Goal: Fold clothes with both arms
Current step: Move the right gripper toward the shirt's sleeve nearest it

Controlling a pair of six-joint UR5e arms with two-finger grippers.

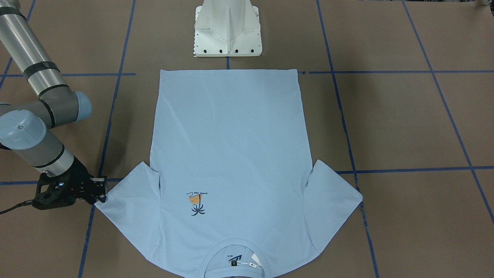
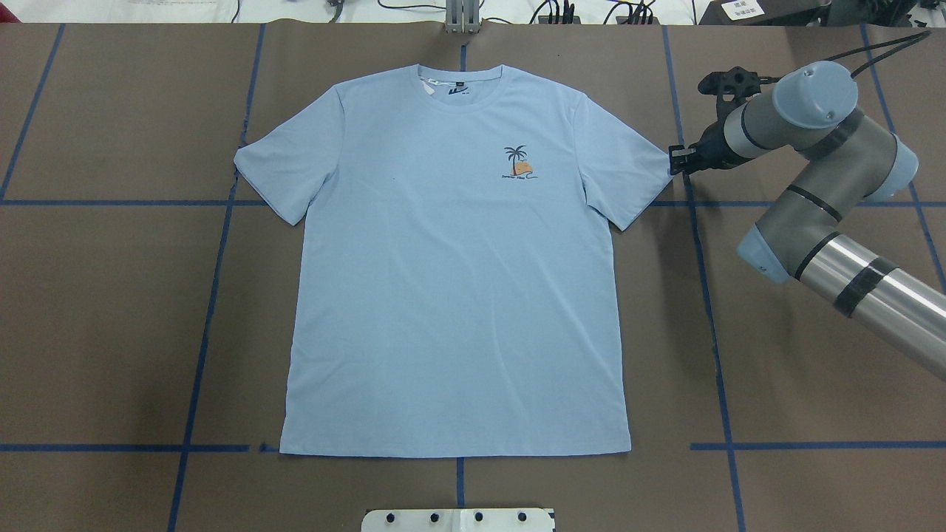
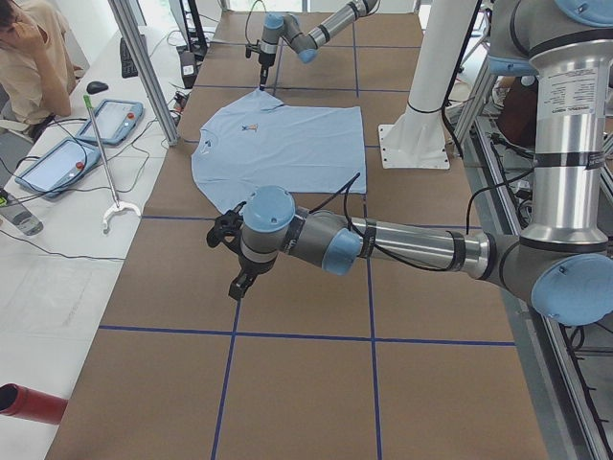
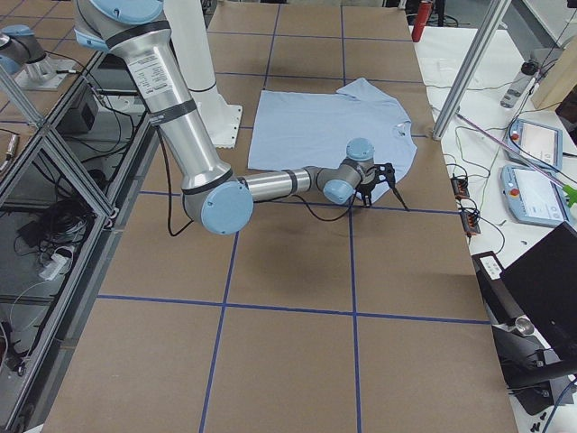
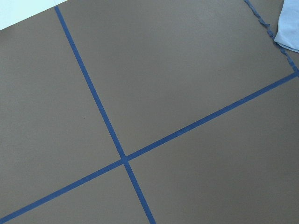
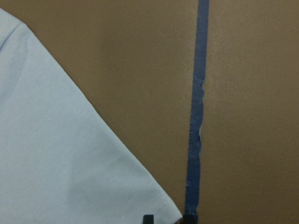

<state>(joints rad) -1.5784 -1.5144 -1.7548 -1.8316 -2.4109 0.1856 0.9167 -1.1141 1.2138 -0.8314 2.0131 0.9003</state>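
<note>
The light blue T-shirt (image 2: pixel 454 281) lies flat and spread on the brown table, collar at the far edge, palm print (image 2: pixel 517 162) on the chest. My right gripper (image 2: pixel 674 160) is low at the tip of the sleeve on my right; the right gripper (image 1: pixel 102 189) is about half open and closing. The right wrist view shows that sleeve corner (image 6: pixel 93 154) reaching between the two fingertips. My left gripper (image 3: pixel 239 285) hangs over bare table well short of the other sleeve; I cannot tell whether it is open or shut. A bit of sleeve (image 5: pixel 289 28) shows in the left wrist view.
Blue tape lines (image 2: pixel 214 258) grid the table. The white pedestal base (image 1: pixel 227 31) stands just behind the shirt's hem. Beyond the far edge, a person (image 3: pixel 29 57) sits at a white side table with tablets (image 3: pixel 105 120), cables and a red cylinder (image 3: pixel 29 402).
</note>
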